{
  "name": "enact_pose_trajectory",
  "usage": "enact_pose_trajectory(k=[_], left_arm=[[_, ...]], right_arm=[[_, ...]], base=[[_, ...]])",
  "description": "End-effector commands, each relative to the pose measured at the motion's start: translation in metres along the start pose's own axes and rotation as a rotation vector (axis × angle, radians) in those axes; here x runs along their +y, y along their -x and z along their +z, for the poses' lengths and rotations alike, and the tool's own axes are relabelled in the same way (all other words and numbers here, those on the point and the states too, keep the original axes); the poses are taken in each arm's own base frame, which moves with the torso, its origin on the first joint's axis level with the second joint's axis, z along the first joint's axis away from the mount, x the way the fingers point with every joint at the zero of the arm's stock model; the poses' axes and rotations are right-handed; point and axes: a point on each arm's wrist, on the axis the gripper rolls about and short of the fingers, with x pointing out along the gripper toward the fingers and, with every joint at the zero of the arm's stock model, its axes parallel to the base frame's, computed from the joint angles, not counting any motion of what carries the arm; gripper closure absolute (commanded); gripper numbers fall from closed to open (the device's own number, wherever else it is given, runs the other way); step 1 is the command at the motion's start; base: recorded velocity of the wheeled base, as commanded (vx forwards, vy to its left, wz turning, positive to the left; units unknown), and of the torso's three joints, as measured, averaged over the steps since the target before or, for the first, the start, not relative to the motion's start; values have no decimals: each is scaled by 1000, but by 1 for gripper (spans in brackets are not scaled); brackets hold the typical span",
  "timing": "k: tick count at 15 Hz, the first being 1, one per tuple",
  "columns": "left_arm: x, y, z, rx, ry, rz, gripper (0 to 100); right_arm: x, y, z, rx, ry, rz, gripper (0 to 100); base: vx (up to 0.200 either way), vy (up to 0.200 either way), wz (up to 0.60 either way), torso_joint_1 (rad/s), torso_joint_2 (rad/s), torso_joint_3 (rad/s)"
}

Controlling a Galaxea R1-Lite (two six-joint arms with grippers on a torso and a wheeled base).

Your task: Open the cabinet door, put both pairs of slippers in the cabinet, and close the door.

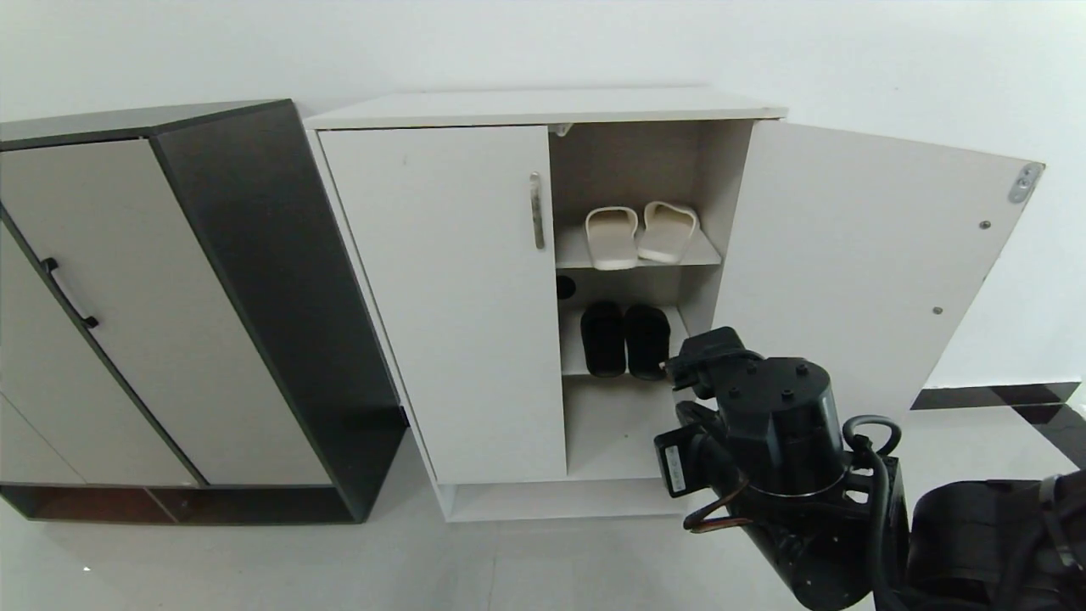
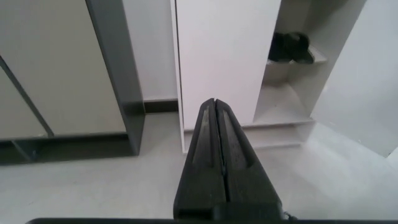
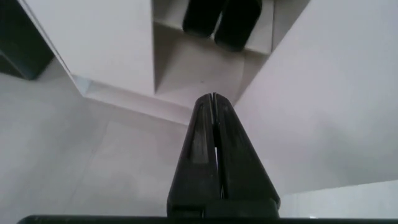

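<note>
The white cabinet [image 1: 441, 297] has its right door [image 1: 857, 255] swung wide open and its left door shut. A white pair of slippers [image 1: 640, 233] rests on the upper shelf, and a black pair [image 1: 624, 338] lies on the middle shelf [image 3: 221, 15] [image 2: 291, 47]. My right arm is in front of the open compartment, low and to the right. My right gripper [image 3: 214, 102] is shut and empty, its tip over the floor just outside the cabinet's base. My left gripper [image 2: 214, 106] is shut with nothing in it, held over the floor before the shut left door.
A second cabinet [image 1: 170, 305] with grey doors and a dark frame stands to the left, with a gap between it and the white one. The open door juts out toward the right. Pale floor [image 1: 254, 568] spreads in front of both cabinets.
</note>
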Motion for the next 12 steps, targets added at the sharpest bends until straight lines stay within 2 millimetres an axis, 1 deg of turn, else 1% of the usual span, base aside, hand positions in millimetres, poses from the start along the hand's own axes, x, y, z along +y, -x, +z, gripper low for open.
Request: enact_pose_trajectory(k=[1,4,12], left_arm=[[0,0,0,0,0,0,100],[0,0,0,0,0,0,100],[0,0,0,0,0,-1,100]], right_arm=[[0,0,0,-1,0,-1,100],[0,0,0,-1,0,-1,100],[0,0,-1,0,1,-1,100]], base=[[0,0,0,85,-437,-373],[0,0,0,54,-538,-357],[0,0,0,135,-468,-334]])
